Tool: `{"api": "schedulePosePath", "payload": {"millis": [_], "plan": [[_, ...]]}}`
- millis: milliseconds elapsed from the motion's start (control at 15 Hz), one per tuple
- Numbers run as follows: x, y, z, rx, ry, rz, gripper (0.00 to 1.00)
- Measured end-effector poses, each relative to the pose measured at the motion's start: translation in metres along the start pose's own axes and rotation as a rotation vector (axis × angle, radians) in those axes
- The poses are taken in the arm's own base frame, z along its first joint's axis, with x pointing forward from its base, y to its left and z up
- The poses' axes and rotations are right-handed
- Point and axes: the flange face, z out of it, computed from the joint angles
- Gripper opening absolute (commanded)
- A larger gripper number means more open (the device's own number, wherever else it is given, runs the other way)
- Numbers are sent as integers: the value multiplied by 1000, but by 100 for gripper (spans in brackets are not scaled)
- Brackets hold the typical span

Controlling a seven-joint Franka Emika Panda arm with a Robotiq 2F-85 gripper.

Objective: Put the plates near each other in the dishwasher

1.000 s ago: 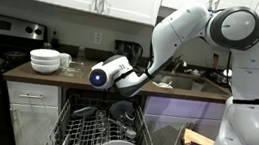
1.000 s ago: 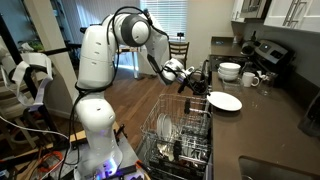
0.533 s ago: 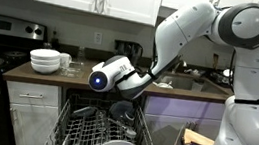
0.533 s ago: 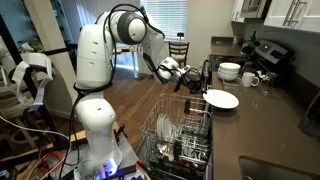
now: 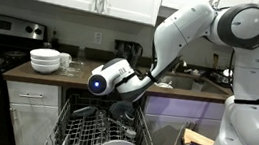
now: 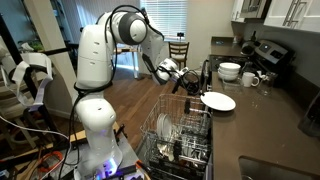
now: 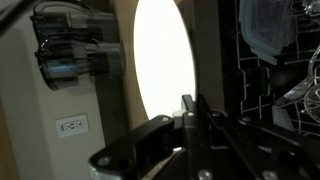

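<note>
The fingers (image 7: 190, 118) pinch the white plate (image 6: 218, 101) by its rim, holding it nearly flat over the counter's edge beside the open dishwasher (image 6: 178, 135) — probably to tip it between the tines.

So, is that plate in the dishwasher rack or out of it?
Out. The shut gripper holds the plate by its rim, raised clear of the dishwasher rack.

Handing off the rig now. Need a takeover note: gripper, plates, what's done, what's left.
Gripper: shut on the rim of a white plate.
Plate: held in the air, roughly flat, above the counter's edge beside the pulled-out dishwasher rack.
Done: plate is in the grip beside the rack.
Left: lower it into the tines beside what looks like another plate standing in the rack, then release.
</note>
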Motion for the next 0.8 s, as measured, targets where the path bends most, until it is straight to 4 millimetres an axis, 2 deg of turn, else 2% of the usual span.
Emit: {"api": "schedulePosePath", "payload": {"millis": [333, 600, 733, 800], "plan": [[-7, -14, -16, -57, -30, 7, 1], [-9, -37, -40, -6, 18, -29, 5], [-10, -41, -43, 3, 26, -36, 5], [-10, -41, -43, 2, 26, -36, 1]]}}
